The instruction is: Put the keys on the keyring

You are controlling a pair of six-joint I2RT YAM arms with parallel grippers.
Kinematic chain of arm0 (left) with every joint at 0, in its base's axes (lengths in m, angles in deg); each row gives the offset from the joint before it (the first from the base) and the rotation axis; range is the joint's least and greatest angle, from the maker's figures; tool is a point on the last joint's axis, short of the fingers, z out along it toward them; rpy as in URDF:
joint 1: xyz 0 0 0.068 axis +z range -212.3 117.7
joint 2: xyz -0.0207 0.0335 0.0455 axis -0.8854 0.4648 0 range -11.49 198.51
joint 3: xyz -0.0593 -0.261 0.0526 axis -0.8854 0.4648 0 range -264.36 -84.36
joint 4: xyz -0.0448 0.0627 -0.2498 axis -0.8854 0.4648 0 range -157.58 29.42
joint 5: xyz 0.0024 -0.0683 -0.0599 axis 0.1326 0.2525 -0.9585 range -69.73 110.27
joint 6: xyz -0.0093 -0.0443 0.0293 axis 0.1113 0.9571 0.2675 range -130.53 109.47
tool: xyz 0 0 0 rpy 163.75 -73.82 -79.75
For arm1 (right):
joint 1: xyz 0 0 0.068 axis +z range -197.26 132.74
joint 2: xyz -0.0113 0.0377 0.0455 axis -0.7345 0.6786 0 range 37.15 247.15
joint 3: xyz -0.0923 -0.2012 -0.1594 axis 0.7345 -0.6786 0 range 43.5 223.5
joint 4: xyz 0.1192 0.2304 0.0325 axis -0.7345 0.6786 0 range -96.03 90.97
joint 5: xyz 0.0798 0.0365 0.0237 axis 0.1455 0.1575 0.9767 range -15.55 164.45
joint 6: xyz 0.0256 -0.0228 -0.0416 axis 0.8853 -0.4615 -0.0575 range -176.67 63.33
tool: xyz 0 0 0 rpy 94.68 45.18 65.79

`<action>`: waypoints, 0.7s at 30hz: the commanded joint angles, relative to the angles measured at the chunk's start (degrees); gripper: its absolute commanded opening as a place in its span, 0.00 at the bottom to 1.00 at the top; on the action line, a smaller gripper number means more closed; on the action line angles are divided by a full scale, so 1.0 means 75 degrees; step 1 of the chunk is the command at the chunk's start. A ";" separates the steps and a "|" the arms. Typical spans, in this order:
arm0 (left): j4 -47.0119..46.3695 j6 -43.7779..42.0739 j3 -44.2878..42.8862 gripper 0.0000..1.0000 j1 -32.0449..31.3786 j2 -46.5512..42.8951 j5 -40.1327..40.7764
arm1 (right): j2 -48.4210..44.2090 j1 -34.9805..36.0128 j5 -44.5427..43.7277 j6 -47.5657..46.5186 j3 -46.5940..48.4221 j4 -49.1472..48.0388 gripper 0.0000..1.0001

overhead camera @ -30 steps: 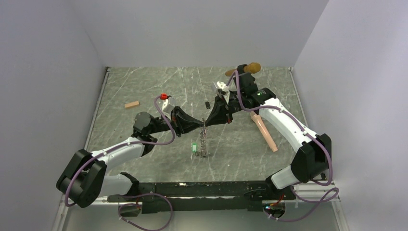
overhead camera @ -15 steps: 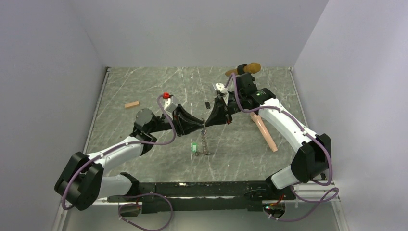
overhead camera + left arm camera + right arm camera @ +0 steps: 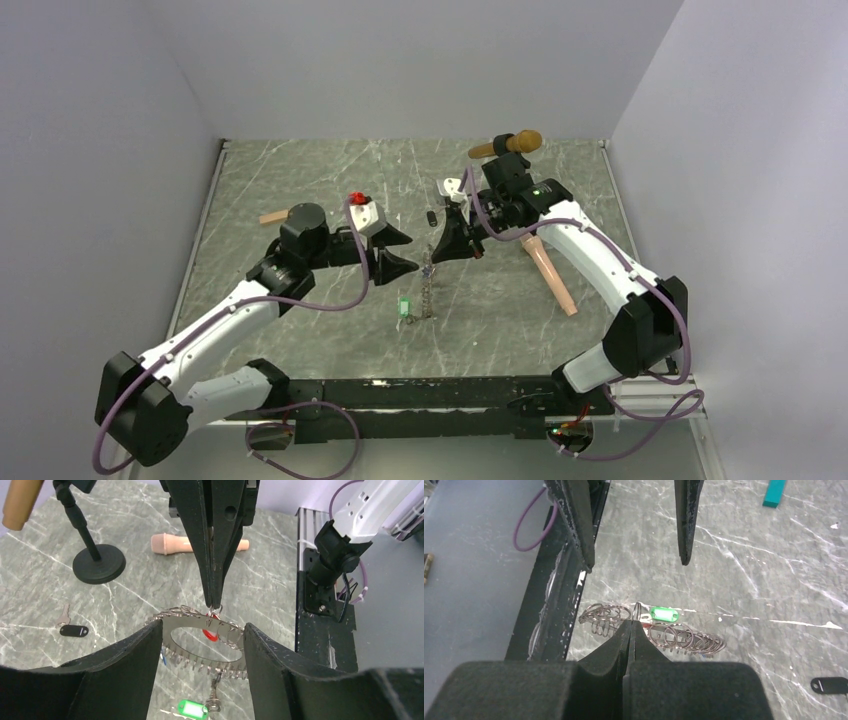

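We see the keyring [image 3: 197, 647] around mid tabletop [image 3: 300, 170], hung from the right pincer [image 3: 214, 600], w/ its toothed loop drooping below the tips. Right pincer is clamped tight on the ring's top edge, jaws pressed together, no gap btwn them. A red tag [image 3: 211, 633] sits on the ring right under that grip. Green-tag key [image 3: 191, 710] lies on the tabletop, apart from the ring. Left pincer [image 3: 405, 250] is spread wide & holds nothing: it sits just left of the ring, apart from it. In its own wrist view its two fingers [image 3: 127, 672] frame the loop, one each side. Black-tag key [image 3: 72, 629] lies loose on the tabletop beyond the ring, apart from it. Farther out: mic-stand base [image 3: 98, 565] w/ a tan mic [image 3: 512, 143] up on the stand. Pink mic [image 3: 550, 268] lies flat on the right, partly under the right arm. Tan block [image 3: 273, 217] is near the left edge. Teal block [image 3: 774, 492] shows only in the right wrist view.
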 commanded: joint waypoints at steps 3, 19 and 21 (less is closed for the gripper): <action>0.2182 -0.1851 -0.0907 0.65 -0.0660 0.0327 0.0782 | -0.0035 0.0089 -0.0339 -0.0606 0.0561 0.0516 0.00; 0.1824 -0.1901 -0.1230 0.41 -0.1161 0.0873 0.1203 | 0.0000 0.0114 -0.0242 -0.0771 0.0592 0.0687 0.00; 0.1845 -0.1867 -0.1297 0.40 -0.1192 0.0973 0.1146 | 0.0010 0.0110 -0.0240 -0.0791 0.0598 0.0696 0.00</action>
